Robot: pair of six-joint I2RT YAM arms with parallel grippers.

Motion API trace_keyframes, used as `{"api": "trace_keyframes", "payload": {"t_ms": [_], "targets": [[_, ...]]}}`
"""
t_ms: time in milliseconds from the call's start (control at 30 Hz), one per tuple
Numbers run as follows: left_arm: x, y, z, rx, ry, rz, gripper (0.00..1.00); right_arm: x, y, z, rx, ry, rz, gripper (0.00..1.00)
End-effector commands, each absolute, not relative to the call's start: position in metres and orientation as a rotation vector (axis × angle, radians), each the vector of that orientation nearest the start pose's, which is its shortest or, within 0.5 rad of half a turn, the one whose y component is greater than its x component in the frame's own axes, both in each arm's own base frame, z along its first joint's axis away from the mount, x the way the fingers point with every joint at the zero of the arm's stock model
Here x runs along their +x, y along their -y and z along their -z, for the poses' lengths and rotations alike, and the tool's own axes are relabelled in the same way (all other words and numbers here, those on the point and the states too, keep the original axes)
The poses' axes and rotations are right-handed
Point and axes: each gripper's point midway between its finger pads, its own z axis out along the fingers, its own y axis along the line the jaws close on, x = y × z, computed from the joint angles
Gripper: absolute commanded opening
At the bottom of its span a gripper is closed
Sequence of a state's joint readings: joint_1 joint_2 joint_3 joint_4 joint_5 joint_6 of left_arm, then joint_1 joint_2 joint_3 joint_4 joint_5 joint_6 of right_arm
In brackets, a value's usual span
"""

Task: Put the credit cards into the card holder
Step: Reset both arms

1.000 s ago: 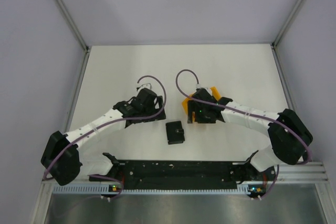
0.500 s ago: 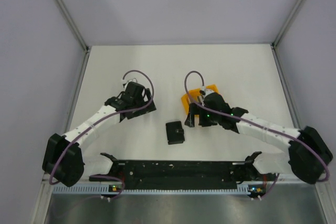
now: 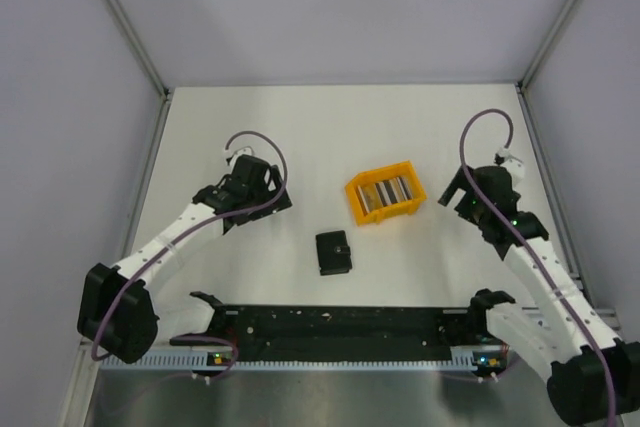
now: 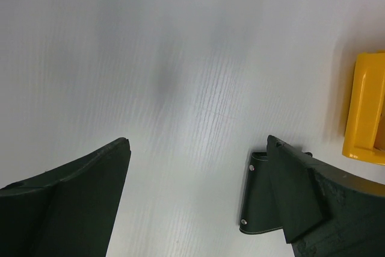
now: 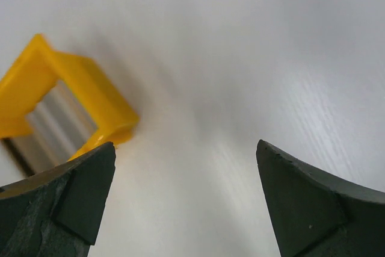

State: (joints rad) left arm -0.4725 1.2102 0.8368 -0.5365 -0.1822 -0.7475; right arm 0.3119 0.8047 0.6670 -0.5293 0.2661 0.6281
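The credit cards (image 3: 385, 193) sit in the orange bin (image 3: 354, 195) mid-table, and the card holder (image 3: 333, 252) lies shut nearer the near edge, so nothing is loaded yet. The left gripper (image 4: 197, 141) and right gripper (image 5: 185, 144) gape wide, both empty.

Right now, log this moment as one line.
credit cards: in orange bin | card holder: on table | left gripper: open, empty | right gripper: open, empty
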Motion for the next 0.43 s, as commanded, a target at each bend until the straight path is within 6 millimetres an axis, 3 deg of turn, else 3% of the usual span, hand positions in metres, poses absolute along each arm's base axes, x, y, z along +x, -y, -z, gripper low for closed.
{"api": "trace_keyframes", "payload": {"t_ms": [0, 133, 200, 300, 400], "targets": [[0.285, 0.123, -0.13, -0.425, -2.378, 0.282, 0.98, 0.258, 0.0, -0.143, 0.682, -2.155, 0.017, 0.99], [0.291, 0.103, -0.141, -0.472, -2.314, 0.255, 0.98, 0.264, 0.009, -0.147, 0.687, -2.079, 0.055, 0.99], [0.293, 0.097, -0.145, -0.478, -2.276, 0.252, 0.98, 0.266, 0.01, -0.14, 0.653, -2.041, 0.05, 0.99], [0.297, 0.092, -0.152, -0.492, -2.225, 0.258, 0.98, 0.265, 0.021, -0.13, 0.614, -1.981, 0.117, 0.99], [0.302, 0.088, -0.158, -0.506, -2.181, 0.254, 0.98, 0.271, 0.02, -0.131, 0.539, -1.915, 0.16, 0.99]]}}
